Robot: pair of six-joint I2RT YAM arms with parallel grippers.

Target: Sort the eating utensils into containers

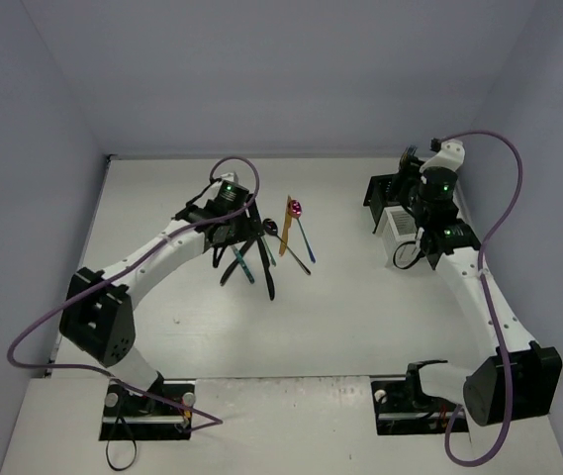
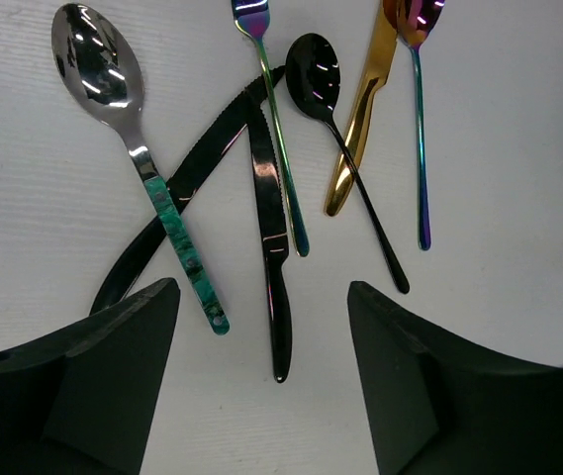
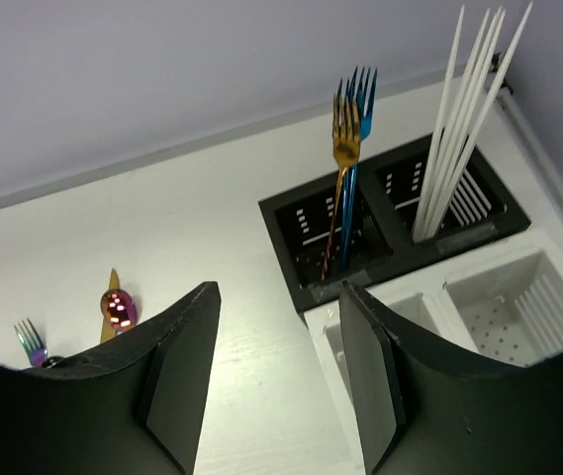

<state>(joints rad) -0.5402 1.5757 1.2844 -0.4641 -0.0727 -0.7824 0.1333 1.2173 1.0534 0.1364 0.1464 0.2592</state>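
While left gripper (image 2: 261,289) hangs parted, black knife (image 2: 273,259) lies between, seemingly untouched

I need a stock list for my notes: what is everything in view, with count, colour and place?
black knives: two, black, crossed in the pile on the table
teal-handled spoon: one, silver bowl, pile's left
rainbow fork: one, iridescent, over the knives
black spoon: one, black, mid-pile
gold knife: one, gold, beside the black spoon
rainbow spoon: one, magenta bowl, pile's right
black caddy: one, black, table's far right
gold fork: one, gold, black caddy's left compartment
blue fork: at least one, blue, same compartment
white sticks: several, white, black caddy's right compartment
white caddy: one, white, beside the black caddy
left hand: open, above the pile
right hand: open, above the caddies
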